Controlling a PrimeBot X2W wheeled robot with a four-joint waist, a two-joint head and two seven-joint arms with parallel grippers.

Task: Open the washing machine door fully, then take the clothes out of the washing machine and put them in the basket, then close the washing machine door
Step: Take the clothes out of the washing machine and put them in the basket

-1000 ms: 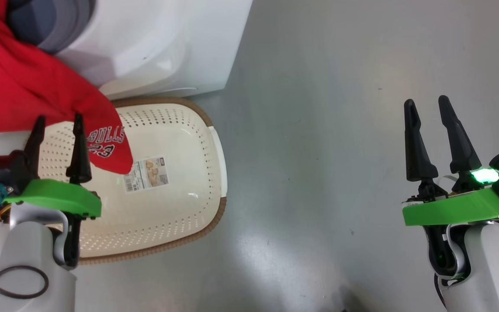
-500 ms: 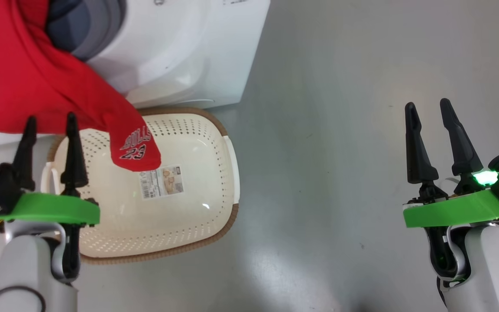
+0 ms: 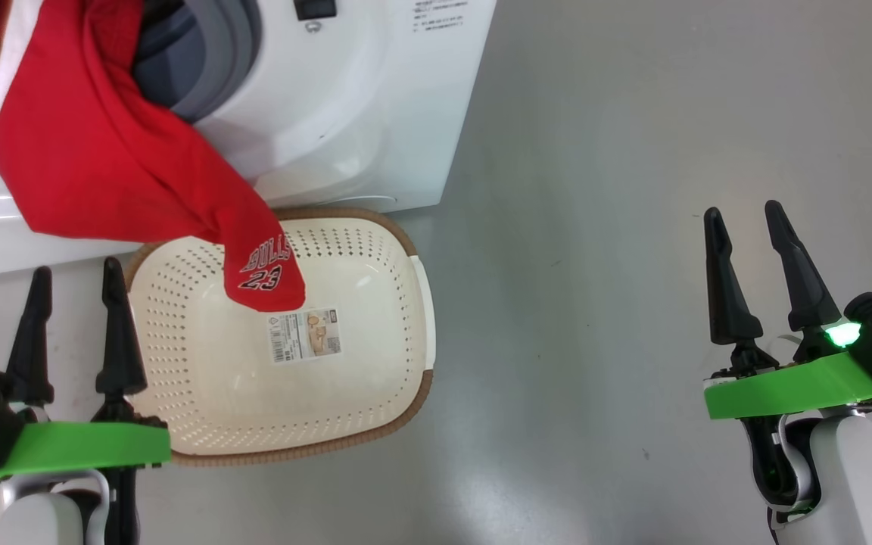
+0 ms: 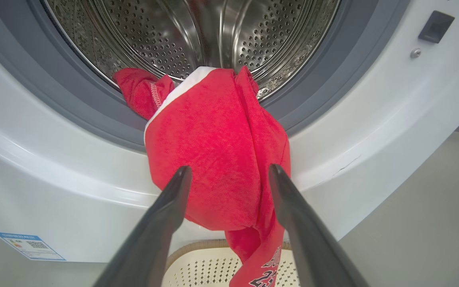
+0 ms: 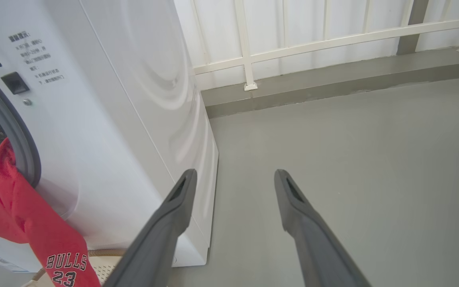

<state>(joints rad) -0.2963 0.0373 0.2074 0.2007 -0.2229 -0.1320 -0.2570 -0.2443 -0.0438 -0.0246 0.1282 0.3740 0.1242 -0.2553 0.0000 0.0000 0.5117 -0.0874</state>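
The left hand (image 3: 76, 269) has its 2 dark fingers spread apart and it grips nothing. Straight ahead of this hand, the clothes (image 4: 217, 159) hang out of the mouth of the washing machine (image 3: 345, 113). It is a red garment with white trim. Its upper part lies over the grey gasket (image 4: 74, 107) at the edge of the steel drum (image 4: 213, 32), and its lower part falls down the white front of the machine. In the left wrist view the garment appears between the 2 fingers, but it is further away and does not touch them.

The lowest tip of the garment carries the black word "BULLS" and the number 23. It hangs over the basket (image 3: 375, 378), ahead of the left hand and a little to its right. I cannot tell whether the tip touches the basket.

The basket stands on the grey floor (image 3: 595, 227), close against the foot of the machine and just beside the left hand on its right side. A sticker (image 3: 305, 344) is on the bottom of the basket. A small blue label (image 4: 30, 245) sits low on the machine front, to the left of this hand.

The right hand (image 3: 742, 210) also has its 2 fingers spread and is empty. It hovers over bare floor, well apart from the basket, with the side of the machine on its left. Ahead of it stands a white railing (image 5: 313, 40).
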